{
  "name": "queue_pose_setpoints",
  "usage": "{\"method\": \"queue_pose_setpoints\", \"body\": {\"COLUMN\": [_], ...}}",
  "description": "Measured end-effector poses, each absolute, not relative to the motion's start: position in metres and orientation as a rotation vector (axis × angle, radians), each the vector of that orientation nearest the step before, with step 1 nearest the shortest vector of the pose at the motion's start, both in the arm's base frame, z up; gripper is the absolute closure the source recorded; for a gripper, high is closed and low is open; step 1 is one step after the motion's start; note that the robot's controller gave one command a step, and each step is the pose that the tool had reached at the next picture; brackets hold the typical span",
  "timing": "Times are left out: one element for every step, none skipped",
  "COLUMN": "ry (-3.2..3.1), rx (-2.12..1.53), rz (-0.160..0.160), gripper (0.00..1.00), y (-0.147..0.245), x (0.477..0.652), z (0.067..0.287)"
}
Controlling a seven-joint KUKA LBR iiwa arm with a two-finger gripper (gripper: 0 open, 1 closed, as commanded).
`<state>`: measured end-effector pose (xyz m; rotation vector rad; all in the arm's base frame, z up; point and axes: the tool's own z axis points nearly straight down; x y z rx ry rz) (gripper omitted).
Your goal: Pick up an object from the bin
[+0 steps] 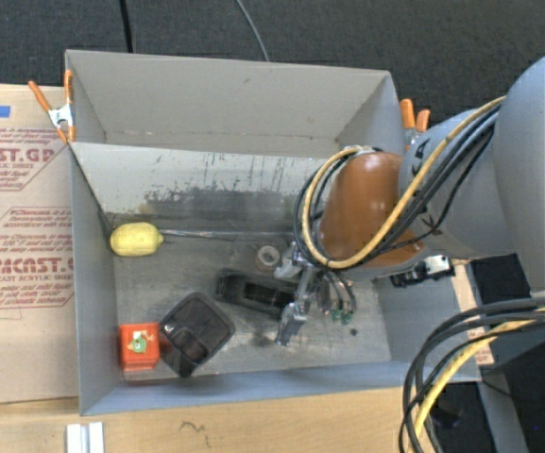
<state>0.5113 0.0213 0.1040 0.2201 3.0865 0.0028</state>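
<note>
My gripper (290,301) hangs low in the bin's right middle, under the orange wrist cover. It is open, with one fingertip (285,334) toward the front wall and the other (287,268) farther back. The right end of a flat black elongated object (250,293) lies between them on the floor. A small pale ring (269,256) sits just behind the gripper. A black pouch-like thing (195,332) lies to the left of the black object.
A yellow rounded object (136,240) with a thin rod running right from it lies at the left, against the back slope. An orange-red box (139,348) stands in the front left corner. The arm and its cables cover the bin's right side.
</note>
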Motion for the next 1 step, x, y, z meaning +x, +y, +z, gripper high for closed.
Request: {"method": "queue_pose_setpoints", "body": {"ry": [3.09], "rx": [0.587], "rz": [0.016], "gripper": [0.0], "y": [0.0191], "x": [0.515], "z": [0.0814]}}
